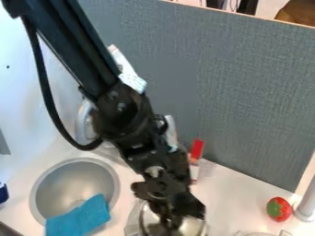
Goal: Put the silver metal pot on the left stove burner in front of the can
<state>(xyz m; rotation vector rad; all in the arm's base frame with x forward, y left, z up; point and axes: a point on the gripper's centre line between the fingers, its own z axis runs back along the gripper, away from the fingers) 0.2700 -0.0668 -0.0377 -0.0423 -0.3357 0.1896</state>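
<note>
1. The black gripper (175, 219) hangs low at the bottom of the view, over a shiny round metal vessel (193, 225). I judge that the step in hand is work at this vessel.
2. The state of the jaws I cannot tell – neither whether they are open or closed, nor whether they hold something. Also contact with the vessel is not sure.
3. The vessel stands on the white counter (234, 184), to the right of a round grey bowl (61, 184) in the view; a blue cloth (80, 216) lies partly over the bowl's near edge.
4. A red and white object (197, 150) is behind the gripper, near the grey panel (246, 92). The toy strawberry (279, 209) is well apart, at the right.
5. In my judgement, the next move calls for small and slow motion – a knock on the rim could shift the vessel.
</note>
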